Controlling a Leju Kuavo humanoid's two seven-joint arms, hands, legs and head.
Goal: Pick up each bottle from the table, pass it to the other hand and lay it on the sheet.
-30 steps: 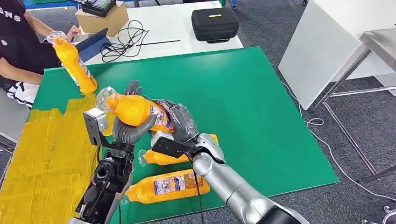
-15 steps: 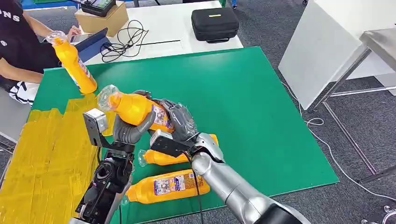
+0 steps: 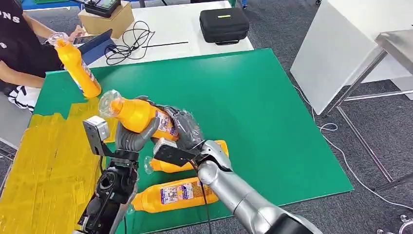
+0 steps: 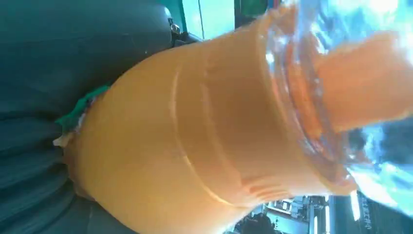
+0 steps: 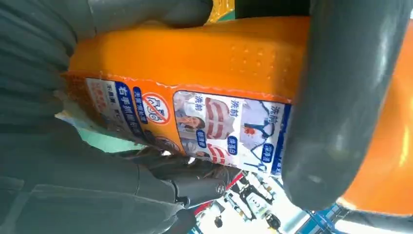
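— Bottle (image 3: 139,114) in the air between both of our hands, above the green mat (image 3: 253,107), tilted with its clear cap toward the yellow sheet (image 3: 44,165). Do we agree?

— We do. Our left hand (image 3: 132,135) wraps it from below, thumb across the orange body, fingers clamped on it. Our right hand (image 3: 182,127) clasps the base end, fingers closed around the label.

— And the rest?

— 2 more bottles lie on their sides on the mat near our arms: the labelled bottle (image 3: 173,194) close to the front edge and the partly hidden bottle (image 3: 170,165) just behind it, under our right wrist.

— A person (image 3: 19,48) at the bench's far left corner is behind the upright bottle (image 3: 78,66), its base at the mat's edge.

— Behind the mat we see a black case (image 3: 224,24) and a coiled cable (image 3: 127,41) on the white bench (image 3: 170,29).
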